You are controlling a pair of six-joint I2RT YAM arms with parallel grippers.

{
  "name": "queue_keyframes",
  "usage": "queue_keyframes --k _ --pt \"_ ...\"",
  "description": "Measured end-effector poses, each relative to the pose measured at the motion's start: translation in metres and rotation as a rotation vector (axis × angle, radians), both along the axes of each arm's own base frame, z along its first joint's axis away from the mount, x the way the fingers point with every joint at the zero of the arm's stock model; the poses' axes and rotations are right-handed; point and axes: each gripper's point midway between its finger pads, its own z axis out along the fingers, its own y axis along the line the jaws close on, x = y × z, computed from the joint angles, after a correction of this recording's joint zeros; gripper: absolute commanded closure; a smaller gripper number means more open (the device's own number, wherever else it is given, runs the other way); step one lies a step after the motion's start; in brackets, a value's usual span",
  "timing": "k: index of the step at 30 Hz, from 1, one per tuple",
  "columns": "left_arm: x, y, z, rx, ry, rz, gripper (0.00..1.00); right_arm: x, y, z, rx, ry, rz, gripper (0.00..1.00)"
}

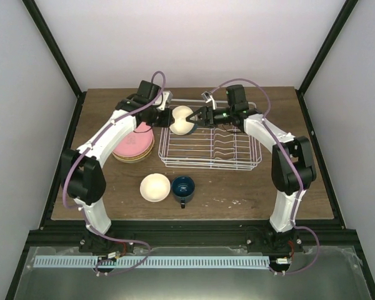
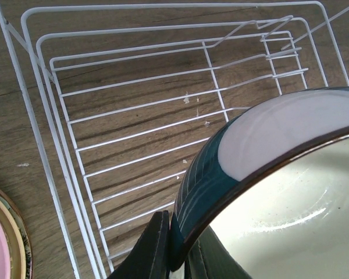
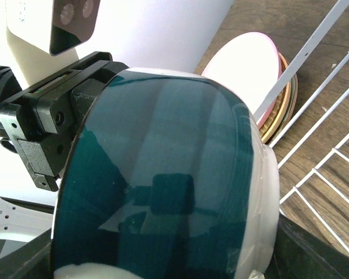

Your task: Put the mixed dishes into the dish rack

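My left gripper (image 1: 167,117) is shut on the rim of the white-and-blue bowl (image 1: 182,120), holding it on edge above the left end of the white wire dish rack (image 1: 212,156). The left wrist view shows its fingers (image 2: 157,238) pinching the bowl's rim (image 2: 221,174). My right gripper (image 1: 197,117) is closed on the bowl too; in its wrist view the bowl's blue outside (image 3: 163,174) fills the space between its spread fingers. The pink plate (image 1: 132,142) lies on the tan-yellow plate (image 1: 149,152) left of the rack. The cream bowl (image 1: 155,187) and dark blue mug (image 1: 182,187) stand in front.
The rack's upright prongs (image 1: 228,139) are in its right half, and its left half (image 2: 134,110) holds nothing. Black frame posts (image 1: 56,56) stand at the table's back corners. The table's front edge (image 1: 194,219) runs just behind the arm bases.
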Motion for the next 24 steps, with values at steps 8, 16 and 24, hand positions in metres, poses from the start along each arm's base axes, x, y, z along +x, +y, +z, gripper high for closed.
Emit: queue_keyframes --k 8,16,24 --pt "0.003 -0.001 -0.005 -0.009 0.003 -0.004 0.98 0.003 0.000 -0.004 0.000 0.010 -0.006 0.40" --pt "0.005 -0.005 -0.011 -0.030 0.007 -0.013 0.73 0.007 -0.001 -0.008 -0.016 0.006 -0.013 0.41" --pt "0.000 -0.011 -0.018 -0.049 0.020 -0.039 0.43 0.007 0.008 -0.006 -0.029 -0.026 0.016 0.42"
